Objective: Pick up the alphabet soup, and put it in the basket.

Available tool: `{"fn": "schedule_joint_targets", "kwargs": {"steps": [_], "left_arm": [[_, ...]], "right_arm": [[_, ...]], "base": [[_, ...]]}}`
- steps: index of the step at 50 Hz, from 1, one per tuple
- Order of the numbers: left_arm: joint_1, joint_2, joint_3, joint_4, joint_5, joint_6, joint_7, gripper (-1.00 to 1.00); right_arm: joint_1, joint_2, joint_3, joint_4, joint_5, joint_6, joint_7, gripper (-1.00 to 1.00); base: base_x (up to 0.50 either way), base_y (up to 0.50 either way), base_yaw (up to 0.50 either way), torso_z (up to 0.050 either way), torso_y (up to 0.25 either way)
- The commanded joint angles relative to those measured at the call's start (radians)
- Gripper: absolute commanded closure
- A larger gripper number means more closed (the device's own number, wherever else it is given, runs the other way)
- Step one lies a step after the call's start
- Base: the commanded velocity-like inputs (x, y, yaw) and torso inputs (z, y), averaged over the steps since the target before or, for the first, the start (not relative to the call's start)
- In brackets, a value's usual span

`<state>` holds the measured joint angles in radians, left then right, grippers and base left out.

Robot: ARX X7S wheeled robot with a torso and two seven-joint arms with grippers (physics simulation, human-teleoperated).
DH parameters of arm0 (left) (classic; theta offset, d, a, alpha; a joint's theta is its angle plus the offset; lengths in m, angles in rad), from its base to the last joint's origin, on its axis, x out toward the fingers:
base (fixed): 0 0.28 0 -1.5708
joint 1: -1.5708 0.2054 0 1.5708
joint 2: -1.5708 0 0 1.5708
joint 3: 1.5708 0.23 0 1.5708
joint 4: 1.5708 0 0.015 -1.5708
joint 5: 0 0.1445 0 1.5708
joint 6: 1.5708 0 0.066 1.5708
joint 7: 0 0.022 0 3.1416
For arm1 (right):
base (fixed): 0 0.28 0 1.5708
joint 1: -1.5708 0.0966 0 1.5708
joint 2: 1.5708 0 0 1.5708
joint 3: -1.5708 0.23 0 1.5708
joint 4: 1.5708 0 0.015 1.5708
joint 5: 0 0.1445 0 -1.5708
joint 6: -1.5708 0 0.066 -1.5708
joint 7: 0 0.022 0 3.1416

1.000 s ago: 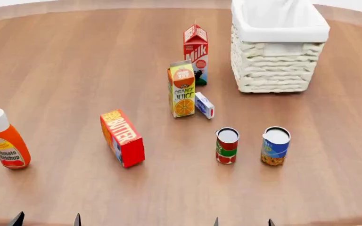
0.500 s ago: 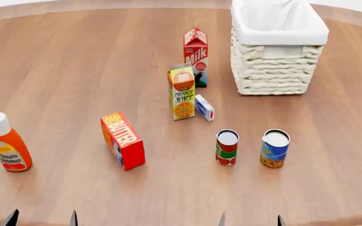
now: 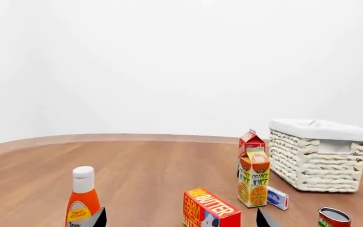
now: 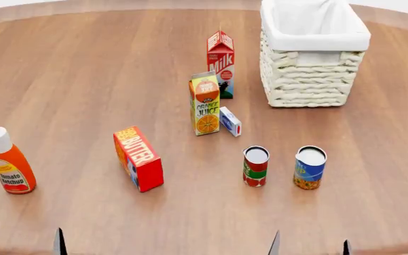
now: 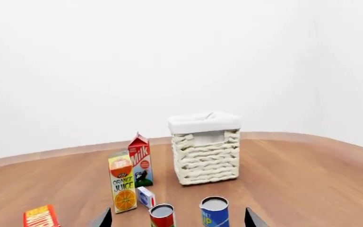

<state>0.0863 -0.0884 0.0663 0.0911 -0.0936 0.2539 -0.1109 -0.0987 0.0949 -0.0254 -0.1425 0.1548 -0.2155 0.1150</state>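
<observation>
The alphabet soup [image 4: 309, 167], a small can with a blue label and a silver top, stands upright on the wooden table, right of a red-and-green can [image 4: 256, 166]. It also shows in the right wrist view [image 5: 214, 213]. The cream wicker basket [image 4: 312, 74] with a white liner stands at the back right, and shows in both wrist views [image 5: 205, 151] [image 3: 317, 158]. My right gripper [image 4: 309, 247] is open at the near edge, in front of the soup and well apart from it. My left gripper [image 4: 21, 243] is open at the near left edge, empty.
A butter box [image 4: 138, 158], an orange juice carton [image 4: 205, 102], a milk carton [image 4: 220, 62] and a small white-blue box [image 4: 230, 121] stand in the middle. A ketchup bottle [image 4: 9, 162] stands at the left. The table's round edge [image 4: 119, 5] curves behind.
The fingertips of both grippers have spread wider apart at the near edge, the left pair shifting left and the right pair shifting right. The objects have not moved since half a second ago.
</observation>
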Motion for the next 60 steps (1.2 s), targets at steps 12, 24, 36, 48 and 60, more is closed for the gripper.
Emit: {"fn": "schedule_joint_targets", "kwargs": {"steps": [12,24,36,48,60], "left_arm": [[0.029,-0.028,-0.028,0.044,-0.068,0.084,-0.053,-1.00],[0.027,-0.037,-0.018,0.039,-0.074,0.089,-0.070,-1.00],[0.031,-0.049,-0.007,0.039,-0.083,0.095,-0.079,-1.00],[0.032,-0.057,0.005,0.044,-0.083,0.097,-0.091,-1.00],[0.030,-0.066,0.012,0.044,-0.091,0.098,-0.101,-1.00]], "right_arm": [[-0.011,0.034,0.041,-0.042,0.081,-0.008,0.053,-1.00],[-0.008,0.045,0.032,-0.037,0.097,0.003,0.064,-1.00],[-0.011,0.054,0.023,-0.041,0.108,0.002,0.073,-1.00],[-0.012,0.063,0.015,-0.044,0.110,0.002,0.085,-1.00],[-0.008,0.070,0.004,-0.039,0.112,-0.001,0.092,-1.00]], "base": [[0.00,0.00,0.00,0.000,0.000],[0.00,-0.06,0.00,0.000,0.000],[0.00,-0.12,0.00,0.000,0.000],[-0.01,-0.19,0.00,0.000,0.000],[-0.02,-0.24,0.00,0.000,0.000]]}}
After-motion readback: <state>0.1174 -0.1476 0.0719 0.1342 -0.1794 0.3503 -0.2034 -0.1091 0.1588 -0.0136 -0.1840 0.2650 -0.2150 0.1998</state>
